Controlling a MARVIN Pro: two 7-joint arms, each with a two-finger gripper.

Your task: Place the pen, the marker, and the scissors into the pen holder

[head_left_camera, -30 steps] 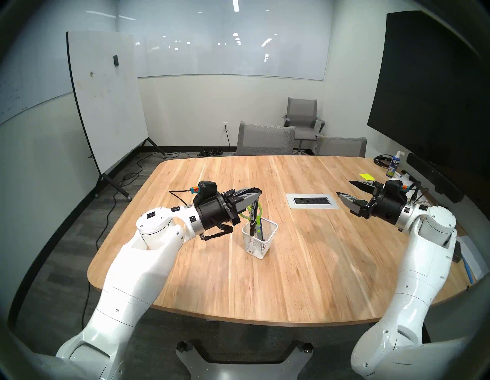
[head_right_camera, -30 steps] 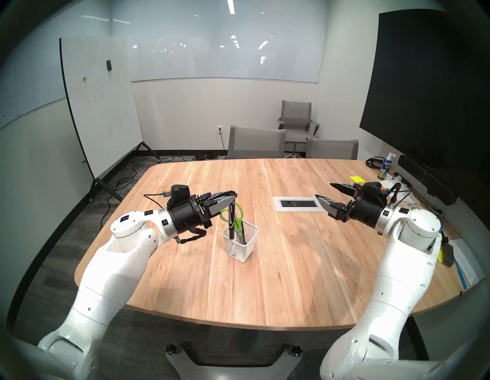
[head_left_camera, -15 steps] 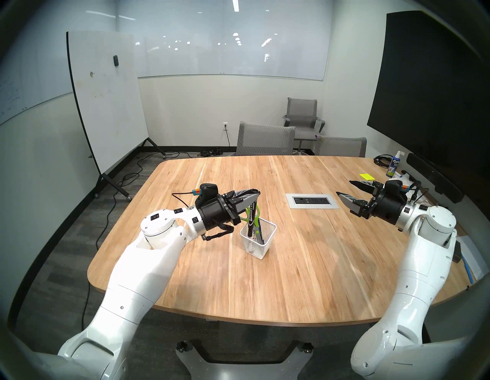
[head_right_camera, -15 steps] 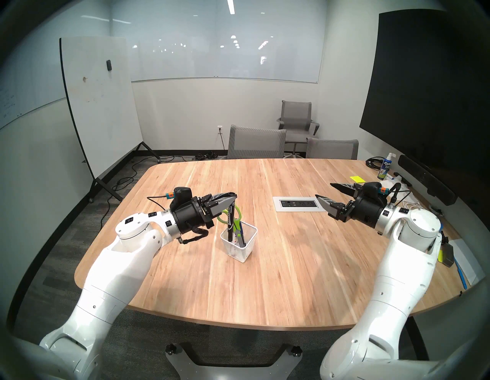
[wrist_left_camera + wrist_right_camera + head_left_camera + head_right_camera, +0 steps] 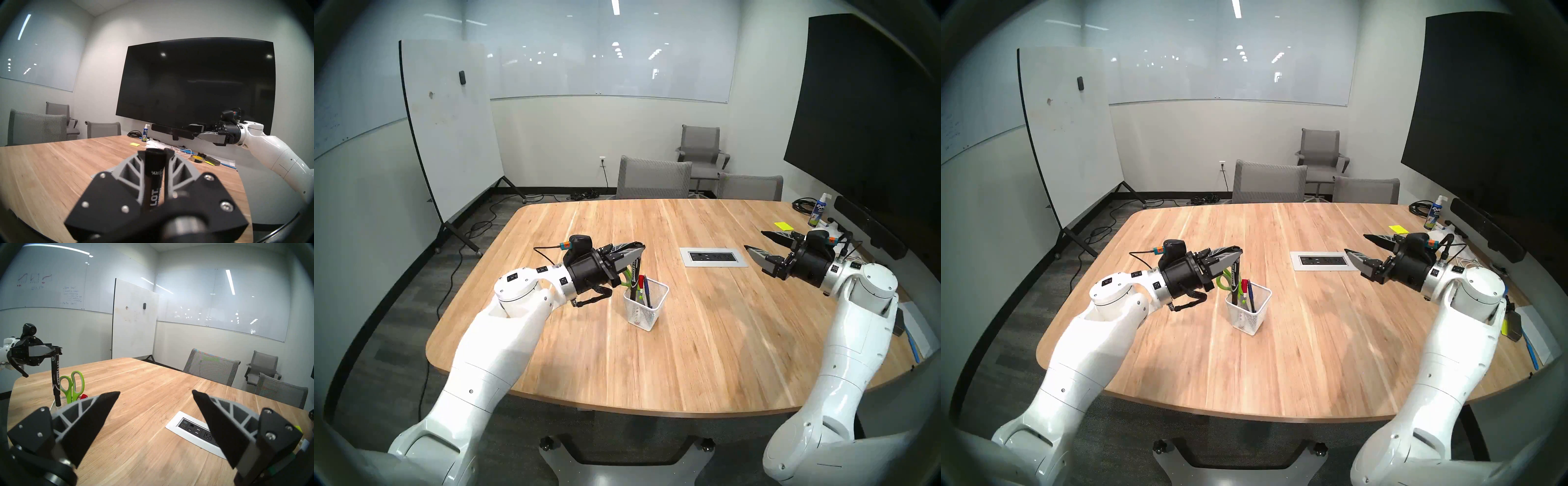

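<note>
My left gripper (image 5: 638, 249) is shut on the top of a black marker (image 5: 635, 275), which hangs nearly upright with its lower end inside the white mesh pen holder (image 5: 648, 314). The left wrist view shows the marker (image 5: 153, 169) pinched between the fingers. The green-handled scissors (image 5: 628, 275) stand in the holder with handles up, leaning left behind the marker. A blue pen (image 5: 647, 295) and a red-capped marker (image 5: 641, 281) also stand inside. My right gripper (image 5: 753, 239) hovers open and empty over the table's right side, far from the holder (image 5: 56, 404).
A white outlet panel (image 5: 713, 257) is set into the table between the arms. A spray bottle (image 5: 818, 212), a yellow sticky note (image 5: 783, 225) and cables clutter the far right edge below the wall screen. Grey chairs (image 5: 653, 178) line the far edge.
The left gripper shifted slightly left with the marker. The scissors' handles swung from right of the marker to its left, and the red cap and blue pen came into view. The right arm stayed still.
</note>
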